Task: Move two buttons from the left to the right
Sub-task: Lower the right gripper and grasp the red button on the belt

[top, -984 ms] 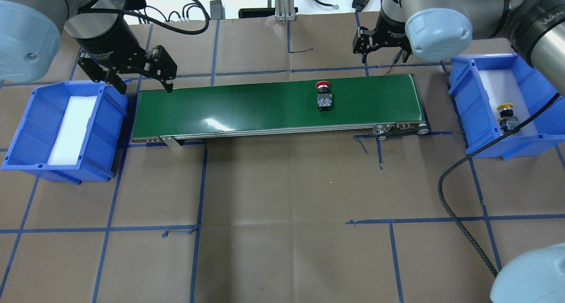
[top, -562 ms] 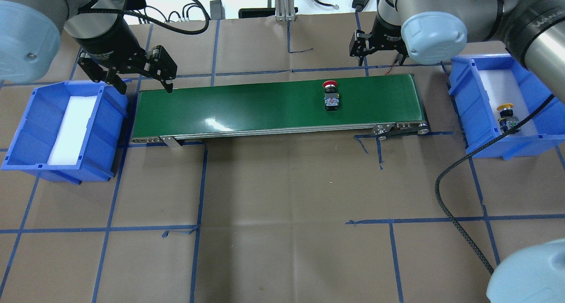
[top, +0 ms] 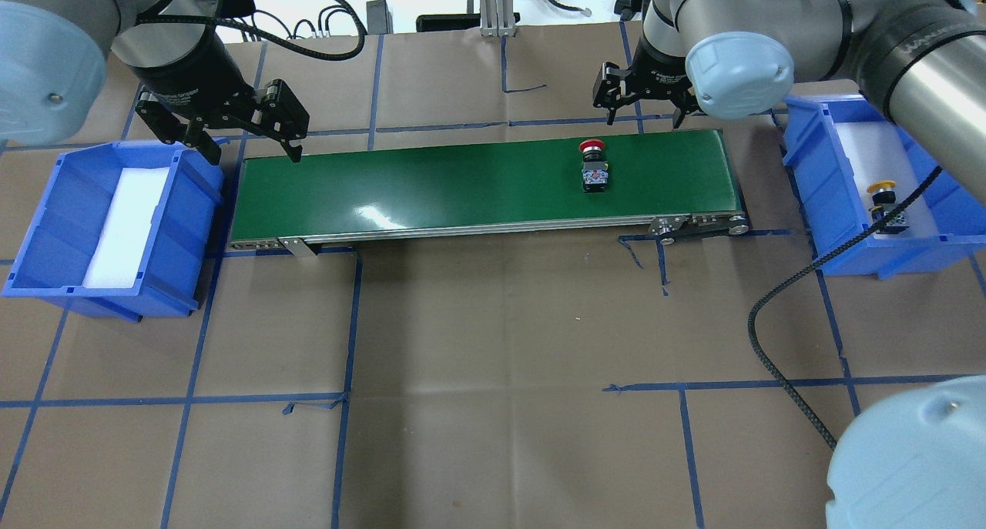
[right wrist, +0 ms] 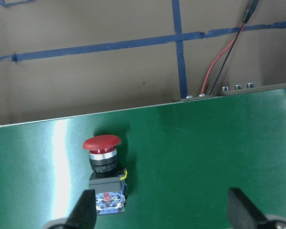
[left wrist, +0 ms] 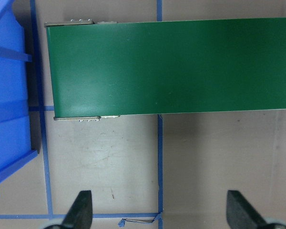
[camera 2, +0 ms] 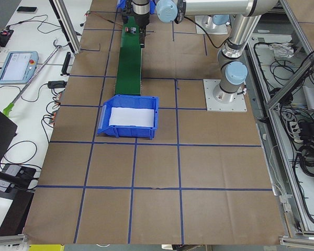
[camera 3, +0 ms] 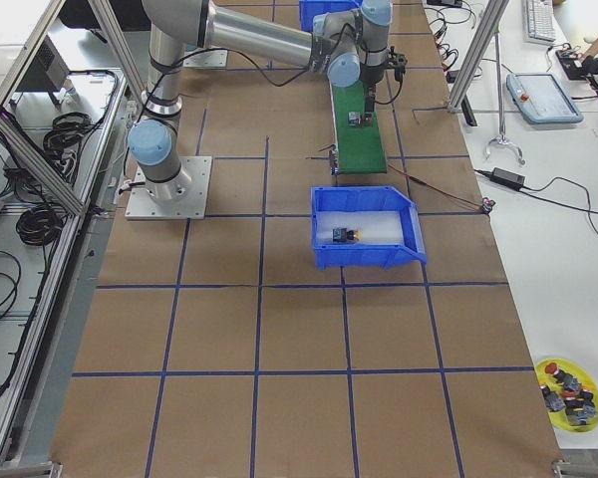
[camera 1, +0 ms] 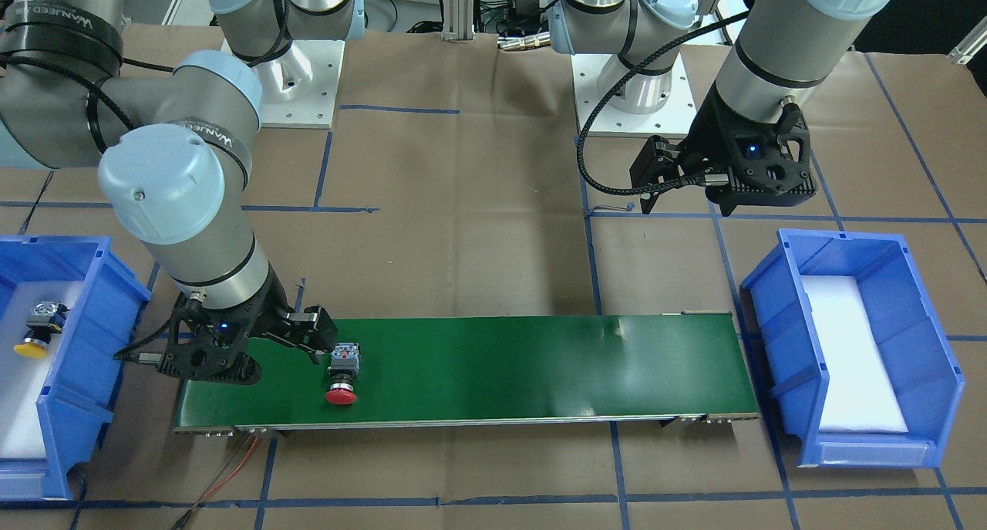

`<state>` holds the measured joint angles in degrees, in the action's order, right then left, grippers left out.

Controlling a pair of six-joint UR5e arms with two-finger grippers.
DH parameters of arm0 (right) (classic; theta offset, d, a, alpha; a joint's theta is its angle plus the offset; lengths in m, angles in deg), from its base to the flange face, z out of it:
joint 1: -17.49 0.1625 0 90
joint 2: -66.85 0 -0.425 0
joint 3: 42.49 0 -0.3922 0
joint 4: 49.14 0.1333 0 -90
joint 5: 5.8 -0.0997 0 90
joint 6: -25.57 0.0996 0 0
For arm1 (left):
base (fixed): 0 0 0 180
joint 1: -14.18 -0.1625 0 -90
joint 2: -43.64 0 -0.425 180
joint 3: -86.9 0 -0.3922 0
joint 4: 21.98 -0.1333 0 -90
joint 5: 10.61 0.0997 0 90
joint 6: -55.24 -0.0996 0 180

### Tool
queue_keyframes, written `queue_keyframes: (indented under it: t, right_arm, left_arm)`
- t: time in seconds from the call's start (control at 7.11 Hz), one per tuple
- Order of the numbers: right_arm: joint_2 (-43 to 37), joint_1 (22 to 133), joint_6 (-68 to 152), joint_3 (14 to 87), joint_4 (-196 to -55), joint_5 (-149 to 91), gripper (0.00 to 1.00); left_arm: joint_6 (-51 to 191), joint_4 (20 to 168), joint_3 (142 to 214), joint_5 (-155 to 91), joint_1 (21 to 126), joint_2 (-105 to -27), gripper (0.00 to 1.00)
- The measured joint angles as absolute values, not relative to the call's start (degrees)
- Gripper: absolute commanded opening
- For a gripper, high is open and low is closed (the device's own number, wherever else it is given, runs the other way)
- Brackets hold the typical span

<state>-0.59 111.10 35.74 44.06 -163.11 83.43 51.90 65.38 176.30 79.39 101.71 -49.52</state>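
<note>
The red button (top: 594,167) lies on its side on the green conveyor belt (top: 462,182), near the belt's right end; it also shows in the front view (camera 1: 341,372) and the right wrist view (right wrist: 105,171). The yellow button (top: 884,202) lies in the right blue bin (top: 816,182). My right gripper (top: 643,117) is open and empty, hovering over the belt beside the red button. My left gripper (top: 253,153) is open and empty, above the table in front of the belt's left end beside the left blue bin (top: 46,205), which holds only white foam.
The right arm's black cable (top: 770,321) loops over the table in front of the right bin. A red and black wire (right wrist: 219,71) runs off the belt's far right corner. A yellow dish of spare buttons (camera 3: 568,383) sits far off.
The red button has ridden to the right along the belt. My right gripper has moved left, toward it. The left arm has not moved.
</note>
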Motion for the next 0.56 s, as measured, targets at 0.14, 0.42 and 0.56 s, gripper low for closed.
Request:
queue_keyframes:
  t: [0.14, 0.42, 0.56]
  right_arm:
    - [0.62, 111.62, 36.31, 44.05, -163.13, 83.19, 0.98]
    - [2.45, 113.47, 36.83, 44.39, -163.12, 82.93, 0.99]
    - [3.03, 113.77, 36.68, 45.05, -163.23, 82.92, 0.99]
  left_arm:
    - [51.90, 65.38, 176.29, 79.39, 101.72, -49.52, 1.00]
    - [51.90, 65.38, 176.29, 79.39, 101.71, -49.52, 1.00]
    - [51.90, 65.38, 176.29, 79.37, 101.71, -49.52, 1.00]
